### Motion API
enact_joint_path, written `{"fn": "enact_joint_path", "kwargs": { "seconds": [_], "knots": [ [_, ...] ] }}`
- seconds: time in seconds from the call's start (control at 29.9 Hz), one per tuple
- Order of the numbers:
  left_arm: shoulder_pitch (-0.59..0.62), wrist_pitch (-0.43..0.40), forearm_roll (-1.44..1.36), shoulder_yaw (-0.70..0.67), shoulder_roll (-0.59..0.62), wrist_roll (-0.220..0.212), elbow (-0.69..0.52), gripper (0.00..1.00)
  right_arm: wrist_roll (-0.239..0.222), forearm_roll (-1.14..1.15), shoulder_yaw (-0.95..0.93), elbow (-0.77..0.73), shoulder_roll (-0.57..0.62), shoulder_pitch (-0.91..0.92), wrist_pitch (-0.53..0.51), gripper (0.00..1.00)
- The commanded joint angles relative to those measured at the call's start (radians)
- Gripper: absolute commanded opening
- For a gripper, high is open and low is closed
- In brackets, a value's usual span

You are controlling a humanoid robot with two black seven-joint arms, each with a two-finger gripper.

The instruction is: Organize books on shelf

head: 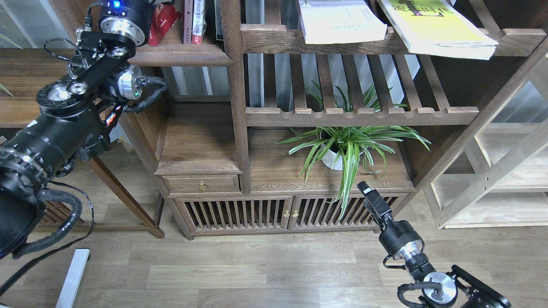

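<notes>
1. Our right end effector (367, 191) hangs low in front of the cabinet doors, just beside the drooping leaves of the spider plant (347, 147). It holds nothing; its fingers read as one dark bar, so we cannot tell whether they are apart or together.
2. Our left end effector is out of view past the top edge; only the left arm (81, 85) shows, raised toward the shelf (180, 54) at upper left.
3. Books, at least five: the dark red book (162, 23) leans on that shelf's left end; the white book (340, 21) and the yellow-green book (436, 25) lie flat on the slatted rack (274, 40), both overhanging its front rail.
4. Two further spines (193, 21) stand upright on the shelf.
</notes>
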State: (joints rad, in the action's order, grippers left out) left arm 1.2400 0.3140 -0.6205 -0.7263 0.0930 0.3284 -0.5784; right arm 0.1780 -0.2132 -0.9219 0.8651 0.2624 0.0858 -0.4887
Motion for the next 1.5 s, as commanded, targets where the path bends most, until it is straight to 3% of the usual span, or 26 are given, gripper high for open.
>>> {"fn": "enact_joint_path", "kwargs": {
  "seconds": [0.0, 1.17, 1.47],
  "knots": [
    [0.004, -0.003, 0.001, 0.001, -0.013, 0.001, -0.001, 0.37, -0.002, 0.002, 0.002, 0.0, 0.0, 0.0, 0.0, 0.99],
    [0.133, -0.001, 0.001, -0.015, -0.07, 0.014, -0.012, 0.43, -0.003, 0.008, 0.012, 0.0, 0.031, -0.018, 0.0, 0.99],
    [0.168, -0.001, 0.007, -0.019, -0.05, -0.002, -0.015, 0.47, -0.005, 0.014, 0.009, 0.0, 0.035, -0.032, 0.0, 0.99]
  ]
}}
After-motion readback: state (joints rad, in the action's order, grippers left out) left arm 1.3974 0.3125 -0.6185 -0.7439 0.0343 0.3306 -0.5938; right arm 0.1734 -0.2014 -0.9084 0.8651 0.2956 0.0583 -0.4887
